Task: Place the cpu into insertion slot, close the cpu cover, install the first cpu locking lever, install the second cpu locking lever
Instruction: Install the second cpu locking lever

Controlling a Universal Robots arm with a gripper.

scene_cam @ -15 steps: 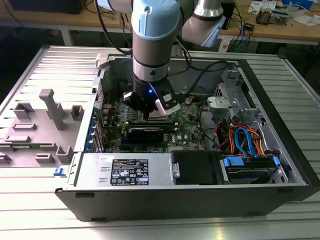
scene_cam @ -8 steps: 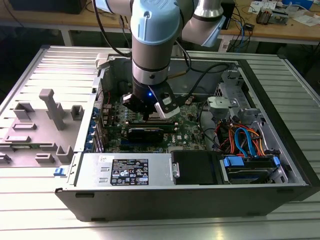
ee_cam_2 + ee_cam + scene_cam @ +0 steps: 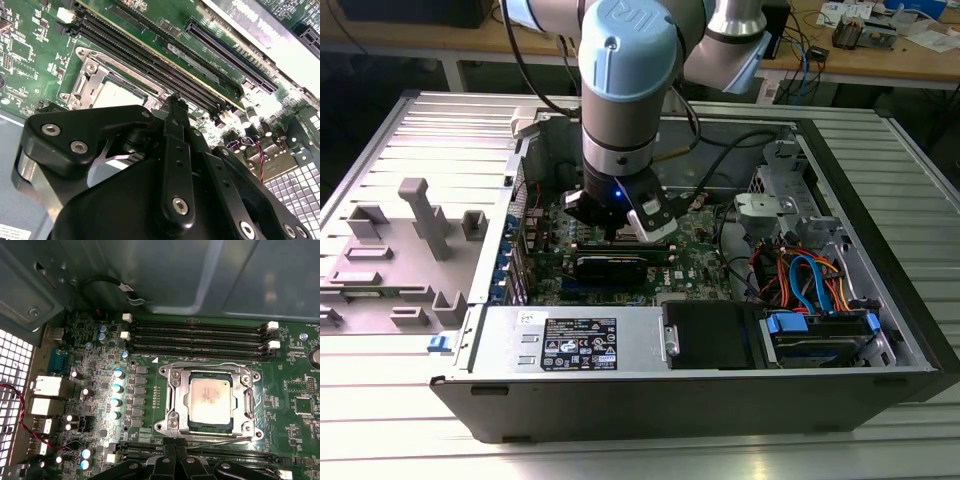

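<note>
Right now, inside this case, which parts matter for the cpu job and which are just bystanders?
Job:
- cpu, seated
- insertion slot
- cpu cover, closed over it
- claw, beside the socket

Bystanders:
- memory slots
- black card
- power supply
- drive cables

Silver-grey cpu (image 3: 210, 398), shiny silver cpu cover (image 3: 175, 390), green motherboard (image 3: 290, 390).

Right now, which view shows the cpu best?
The first wrist view: the cpu lies square-on inside the cpu cover, its whole silver top visible. In the second wrist view the gripper hides most of the cpu. In the exterior view the arm blocks it.
</note>
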